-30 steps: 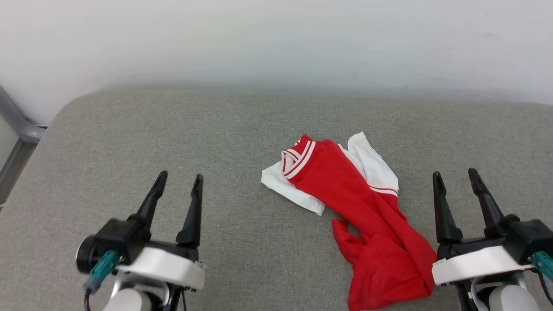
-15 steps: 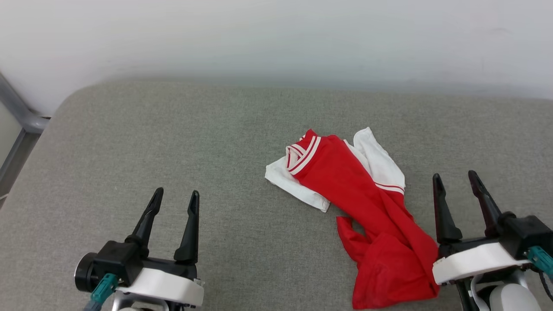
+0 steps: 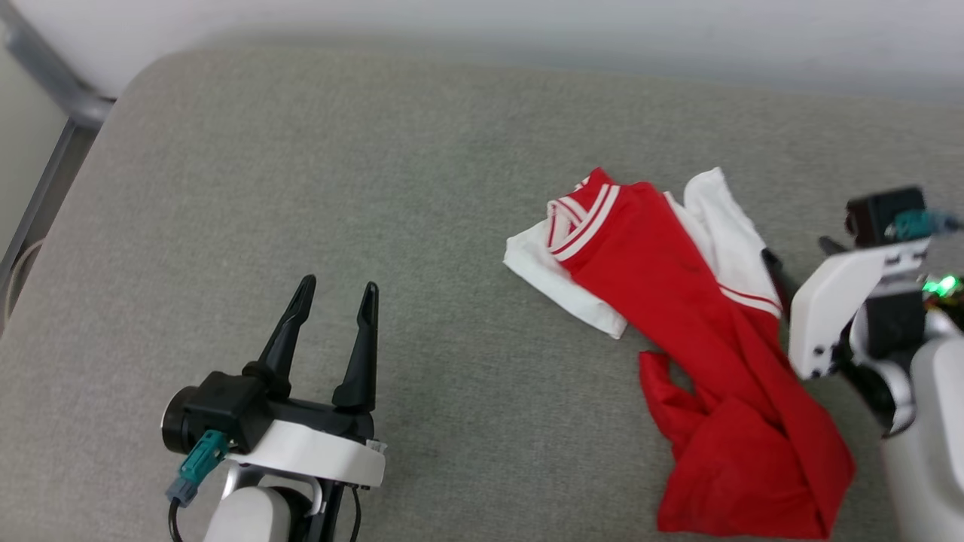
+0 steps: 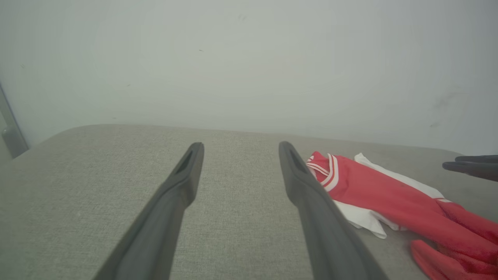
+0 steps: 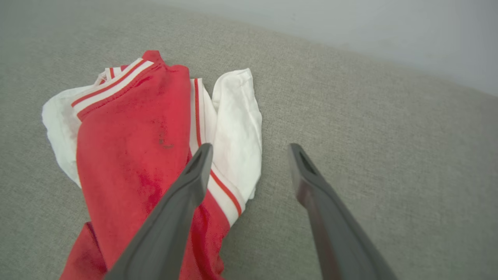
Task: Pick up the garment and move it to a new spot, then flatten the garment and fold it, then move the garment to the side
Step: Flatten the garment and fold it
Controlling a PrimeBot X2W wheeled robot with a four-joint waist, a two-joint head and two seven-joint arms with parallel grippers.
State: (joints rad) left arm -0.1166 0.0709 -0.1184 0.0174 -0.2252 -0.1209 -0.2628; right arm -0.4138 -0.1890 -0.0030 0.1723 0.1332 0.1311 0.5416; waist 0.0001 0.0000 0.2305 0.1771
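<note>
In the head view, note the left gripper gaping and empty, well to the left of the crumpled red-and-white jersey on the grey cushion, and the right gripper, equally agape, just beside its white sleeve. In the left wrist view, hold off: jersey ahead and off to the right of the spread fingers, well apart. In the right wrist view, lower astride the sleeve edge, left finger over the striped seam, right finger over bare cushion, and pinch deep enough to catch every layer.
</note>
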